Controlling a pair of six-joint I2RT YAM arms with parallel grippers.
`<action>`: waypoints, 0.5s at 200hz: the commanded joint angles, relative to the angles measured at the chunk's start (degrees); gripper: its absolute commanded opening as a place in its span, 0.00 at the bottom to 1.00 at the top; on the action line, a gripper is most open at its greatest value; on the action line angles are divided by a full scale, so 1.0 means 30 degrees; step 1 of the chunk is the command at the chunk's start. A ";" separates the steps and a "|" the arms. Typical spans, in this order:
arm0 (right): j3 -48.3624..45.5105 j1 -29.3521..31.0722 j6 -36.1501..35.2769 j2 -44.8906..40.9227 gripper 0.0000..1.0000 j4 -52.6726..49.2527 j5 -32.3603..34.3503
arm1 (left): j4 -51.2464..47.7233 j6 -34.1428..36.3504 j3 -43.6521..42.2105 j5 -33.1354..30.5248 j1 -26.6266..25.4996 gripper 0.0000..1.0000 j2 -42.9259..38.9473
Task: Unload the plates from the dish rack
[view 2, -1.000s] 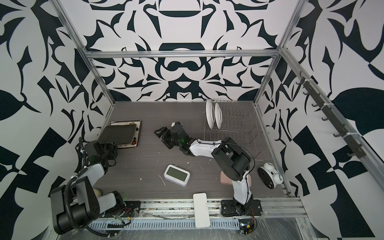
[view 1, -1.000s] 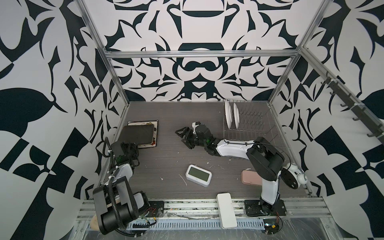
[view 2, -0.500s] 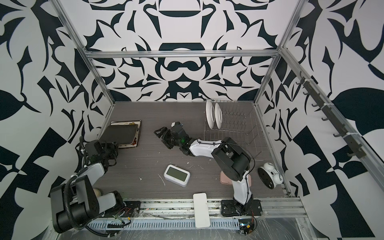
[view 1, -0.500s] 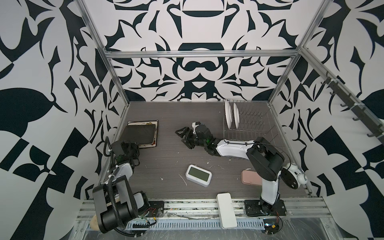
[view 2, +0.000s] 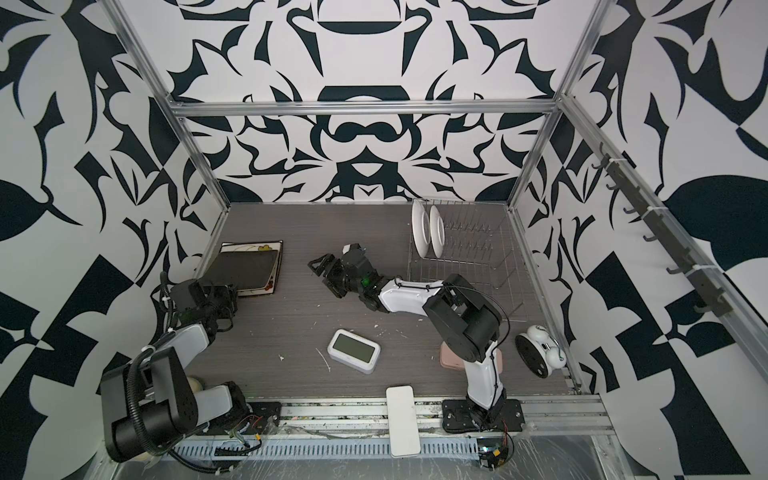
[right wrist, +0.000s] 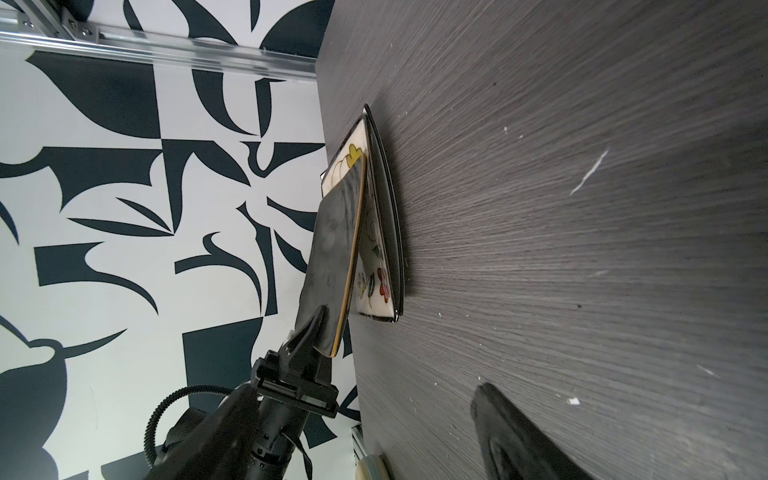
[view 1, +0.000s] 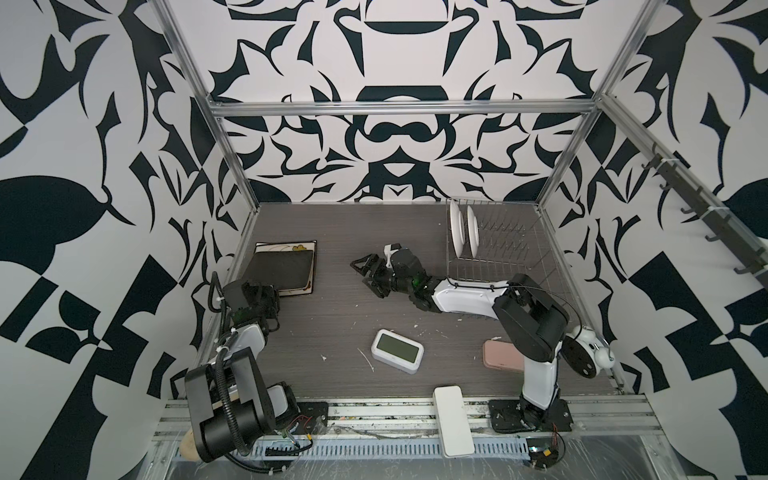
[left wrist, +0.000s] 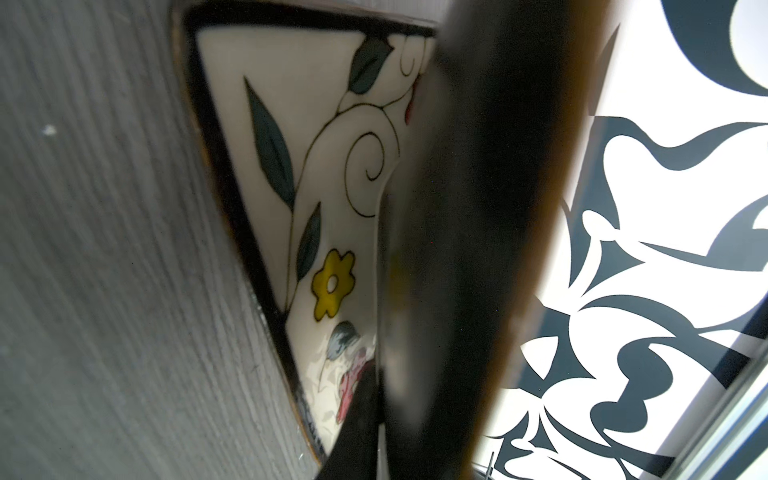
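We judge the task to be a little past its middle. Two round white plates stand upright on edge between the prongs at the left end of the dish rack, which sits at the back right of the tabletop; the rest of the rack looks empty. At the far left a floral square plate lies flat on the tabletop, and a dark square plate is over it, tilted, with its far edge low on the floral one. The left fingers are closed tightly on the near edge of this dark plate, so by our reading it is in the course of being laid down and is not yet released. The right fingers stand wide apart and hold nothing; in both top views they hover over the middle of the tabletop, well apart from the rack. What is left, as we see it, is to set the dark plate down and to take out the two round ones. We can read no writing or brand; the screen of the digital clock shows no digits that we can make out.
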 commanded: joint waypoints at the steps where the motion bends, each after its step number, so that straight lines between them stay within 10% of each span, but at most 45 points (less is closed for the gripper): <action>1: 0.0202 0.0114 0.0029 -0.0768 0.85 0.0934 -0.0122 | 0.2491 0.0263 0.1422 0.0712 0.0051 0.00 -0.0267; 100: 0.0129 0.0093 0.0044 -0.0812 0.85 0.0940 -0.0116 | 0.1321 0.0659 0.1526 0.0514 0.0052 0.26 -0.0428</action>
